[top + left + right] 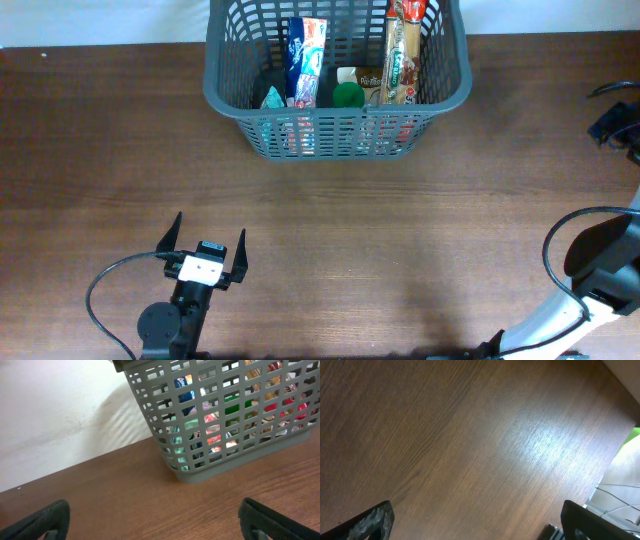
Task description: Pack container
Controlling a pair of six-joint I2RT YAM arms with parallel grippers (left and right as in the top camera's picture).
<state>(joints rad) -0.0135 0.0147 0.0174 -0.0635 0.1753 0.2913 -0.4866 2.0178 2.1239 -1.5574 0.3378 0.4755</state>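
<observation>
The dark grey lattice basket (232, 95) stands at the back middle of the table. It holds a blue and white pack (305, 60), a long cracker pack (404, 55), a green-capped item (348, 95) and other groceries. It also shows in the left wrist view (220, 467). My left gripper (207, 245) is open and empty near the front left, well short of the basket. My right gripper shows in the right wrist view (477, 520), open and empty over bare wood. In the overhead view both arms show, the right one at the right edge.
The brown wooden table (420, 230) spreads between the arms and the basket. Black cables (100, 290) loop by the left arm's base, and more cables lie at the far right edge (612, 125). A white wall runs behind the table.
</observation>
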